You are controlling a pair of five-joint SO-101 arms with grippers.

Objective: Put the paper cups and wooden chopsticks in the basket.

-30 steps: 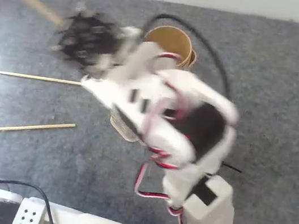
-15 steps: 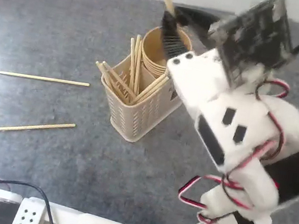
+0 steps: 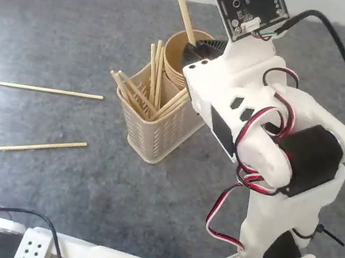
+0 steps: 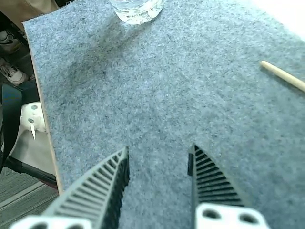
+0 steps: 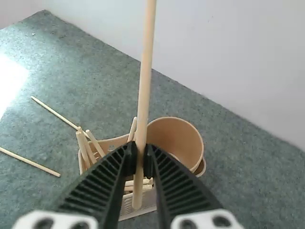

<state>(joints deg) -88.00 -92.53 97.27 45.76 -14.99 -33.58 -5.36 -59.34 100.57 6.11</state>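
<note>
A beige slatted basket [image 3: 155, 133] stands mid-mat with several wooden chopsticks in it and stacked paper cups [image 3: 200, 44] at its far side. Above the cups, my right gripper [image 3: 195, 50] is shut on a chopstick [image 3: 182, 5] that points up and away. In the right wrist view that gripper [image 5: 139, 150] clamps the chopstick [image 5: 146, 81] upright over the basket [image 5: 112, 141] and the cup [image 5: 176, 138]. Two loose chopsticks [image 3: 50, 90] [image 3: 27, 146] lie on the mat to the left. My left gripper [image 4: 159, 155] is open, low over bare mat, with a chopstick end [image 4: 283, 76] farther off.
The grey felt mat [image 3: 76, 33] covers the table. The left arm's base [image 3: 40, 249] sits at the near edge. A clear bottle's bottom [image 4: 136, 9] stands by the mat's far end in the left wrist view, and the mat's edge [image 4: 45, 124] drops off beside it.
The right arm swung from the left of the basket to the right with the chopstick in its gripper, and now holds it above the cups. The loose chopsticks stayed put.
</note>
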